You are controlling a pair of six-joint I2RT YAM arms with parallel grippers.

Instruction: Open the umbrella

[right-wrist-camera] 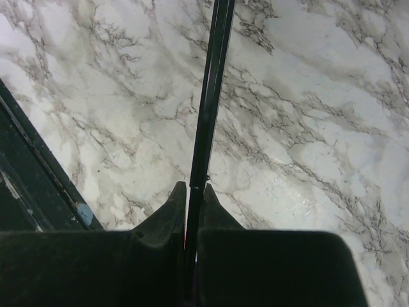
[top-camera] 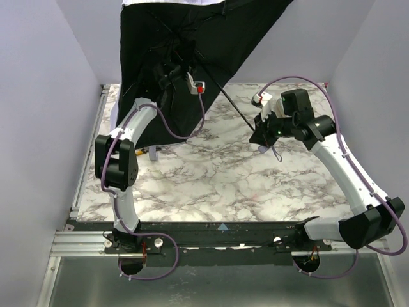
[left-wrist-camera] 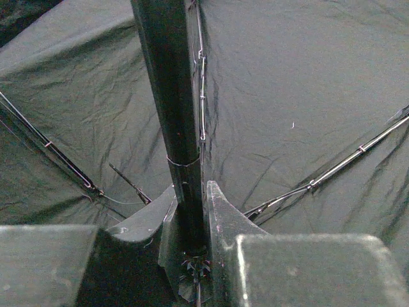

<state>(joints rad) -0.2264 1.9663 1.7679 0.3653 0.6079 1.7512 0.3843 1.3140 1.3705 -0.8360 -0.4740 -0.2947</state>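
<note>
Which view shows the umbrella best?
The top external view: the umbrella appears there spread open, with its shaft running down to the right gripper. The left wrist view shows only black lining, ribs and the shaft; the right wrist view shows only the thin shaft over the table.

Umbrella (top-camera: 192,51) is flashing its black lining, with a sliver of pale fabric at the top edge and a thin black shaft (right-wrist-camera: 208,115). The table (top-camera: 223,185) is white marble, grey-veined. Arms (top-camera: 339,160) white and black, cables (top-camera: 185,136) purple.
</note>
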